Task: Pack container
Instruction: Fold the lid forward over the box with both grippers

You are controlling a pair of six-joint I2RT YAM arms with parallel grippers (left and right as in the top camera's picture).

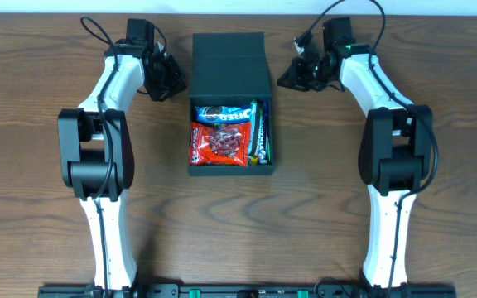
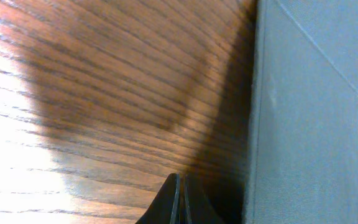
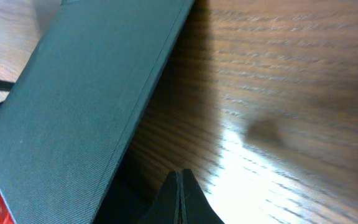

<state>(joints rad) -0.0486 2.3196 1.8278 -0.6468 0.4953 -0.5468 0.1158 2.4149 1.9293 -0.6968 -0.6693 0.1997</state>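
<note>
As the pressed-together left hand [image 2: 180,194] and right hand [image 3: 180,188] flanked the dark matte cardboard box [image 1: 230,62] at nine and three o'clock, uneven nudges might have skewed it.

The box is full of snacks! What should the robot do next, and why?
Probably swing the lid down over the box: snacks are inside, the lid stands open, and the left fingers and right fingers sit shut beside it.

The pincer [image 2: 180,200], pressed closed, sits just beside the container [image 2: 303,137].
</note>
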